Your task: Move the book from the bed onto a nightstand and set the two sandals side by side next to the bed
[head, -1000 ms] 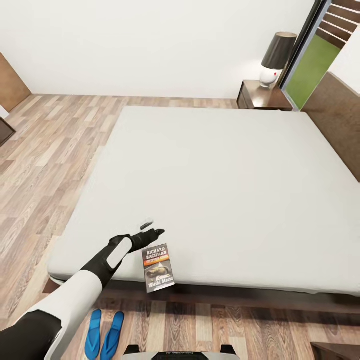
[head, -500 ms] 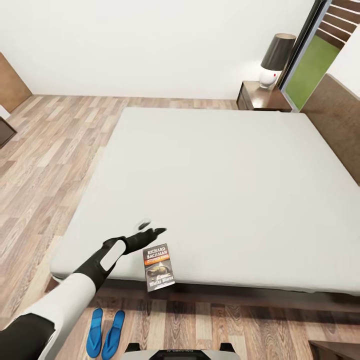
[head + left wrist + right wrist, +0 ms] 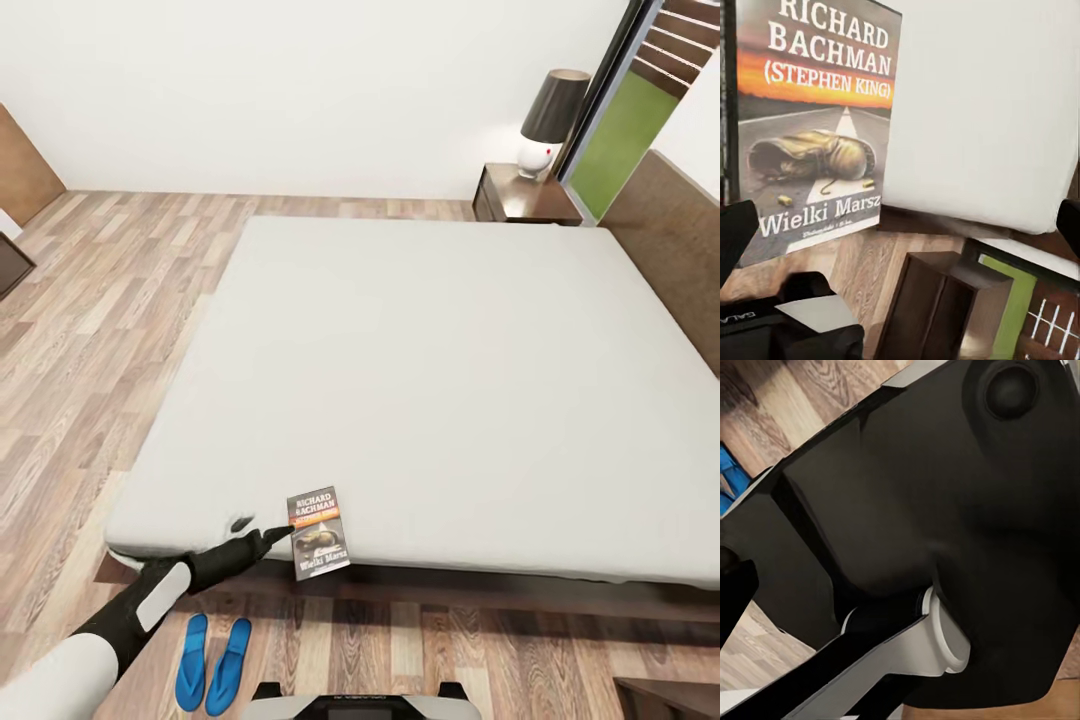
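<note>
Two blue sandals (image 3: 210, 663) lie side by side on the plank floor (image 3: 90, 330) by the bed's near edge. Left gripper (image 3: 262, 536), fingers apart and empty, sits just beside the Bachman paperback (image 3: 318, 533) at the mattress (image 3: 430, 380) edge. Nightstand (image 3: 527, 195) with lamp (image 3: 548, 120) far behind. Right gripper: cannot tell.

Bright, even rendered light (soft shadows), slightly blurry throughout.

- The bed (image 3: 430, 370) takes up most of the floor, its pale mattress bare.
- The book (image 3: 318, 534) lies face up at the bed's near edge, overhanging it slightly.
- The left hand (image 3: 262, 537) reaches in beside the book, fingers parted, one tip almost touching the book's edge.
- Two blue sandals (image 3: 210, 663) lie side by side on the floor beside the bed.
- A nightstand (image 3: 528, 195) with a lamp (image 3: 551, 118) stands at the bed's far corner.
</note>
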Controlling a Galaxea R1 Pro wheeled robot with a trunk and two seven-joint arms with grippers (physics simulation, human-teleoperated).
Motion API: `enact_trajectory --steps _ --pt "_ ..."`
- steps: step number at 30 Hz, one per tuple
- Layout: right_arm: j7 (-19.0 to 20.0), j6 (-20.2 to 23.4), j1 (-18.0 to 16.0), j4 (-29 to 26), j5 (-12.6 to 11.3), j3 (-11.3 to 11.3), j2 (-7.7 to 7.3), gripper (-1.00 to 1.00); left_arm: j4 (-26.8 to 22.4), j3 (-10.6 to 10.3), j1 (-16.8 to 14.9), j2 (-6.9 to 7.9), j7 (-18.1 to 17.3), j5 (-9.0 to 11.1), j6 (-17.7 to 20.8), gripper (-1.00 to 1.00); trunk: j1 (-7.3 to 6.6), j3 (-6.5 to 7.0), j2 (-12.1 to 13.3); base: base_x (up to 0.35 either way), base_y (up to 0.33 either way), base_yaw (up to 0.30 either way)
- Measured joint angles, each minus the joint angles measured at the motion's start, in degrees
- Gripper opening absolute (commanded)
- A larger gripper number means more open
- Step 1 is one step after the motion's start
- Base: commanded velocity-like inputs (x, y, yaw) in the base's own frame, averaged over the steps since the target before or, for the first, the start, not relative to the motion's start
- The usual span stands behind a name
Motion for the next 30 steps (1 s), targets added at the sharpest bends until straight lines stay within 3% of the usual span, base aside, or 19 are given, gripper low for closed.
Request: enact_trajectory --steps 5,8,10,13,25,30 --pt "0.05 0.0 0.0 0.0 -0.04 -0.05 -0.3 1.0 1.26 -0.05 3.91 3.35 -5.96 -0.1 -1.47 1.0 -1.1 0.9 2.01 0.0 0.0 0.0" --pt "0.09 0.0 0.0 0.0 -0.08 -0.04 -0.84 1.0 6.8 -0.17 5.65 4.16 -7.31 -0.17 -4.56 1.0 -1.76 1.44 3.22 0.0 0.0 0.0" --pt "0.1 0.0 0.0 0.0 -0.09 -0.02 -1.04 1.0 12.04 -0.23 6.1 4.27 -7.73 -0.15 -10.47 1.0 -2.2 1.8 4.02 0.0 0.0 0.0" --pt "0.1 0.0 0.0 0.0 -0.09 0.02 -1.09 1.0 16.78 -0.26 6.26 4.28 -7.9 -0.3 -15.45 1.0 -2.86 2.34 5.22 0.0 0.0 0.0" --pt "0.11 0.0 0.0 0.0 -0.09 -0.05 -1.17 1.0 24.56 -0.13 6.32 3.72 -7.78 -0.34 -23.39 1.0 -5.5 4.51 10.05 0.0 0.0 0.0" --pt "0.01 0.0 0.0 0.0 -0.09 -0.05 -1.18 1.0 25.41 -0.09 6.32 3.31 -7.66 -0.25 -24.28 1.0 -5.5 4.51 10.07 0.0 0.0 0.0"
